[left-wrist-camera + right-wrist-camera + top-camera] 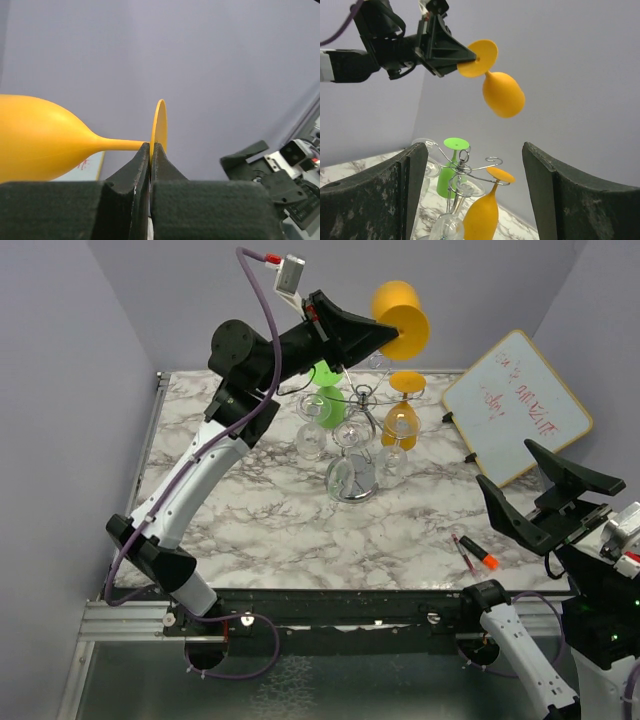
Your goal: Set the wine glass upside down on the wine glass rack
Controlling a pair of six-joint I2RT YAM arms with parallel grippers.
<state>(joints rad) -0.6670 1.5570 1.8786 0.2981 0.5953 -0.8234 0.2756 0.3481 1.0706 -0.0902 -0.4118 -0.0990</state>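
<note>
In the top view, our left gripper (396, 337) is clamped on the foot of the orange wine glass (402, 305), high above the wine glass rack (355, 445). The right gripper (506, 466) gapes empty, right of the rack.

The left wrist view shows only the foot's thin edge pinched.

In the right wrist view, the bowl slants downward above the rack. We judge the glass light, stiff and slippery, so the stem is the safer hold.

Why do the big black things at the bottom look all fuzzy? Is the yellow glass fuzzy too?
Left wrist view: the left tool sits very near the lens, so it looks soft; the yellow wine glass it pinches is clear. Right wrist view: the right tool blurs the same way. Top view: everything looks sharp.
</note>
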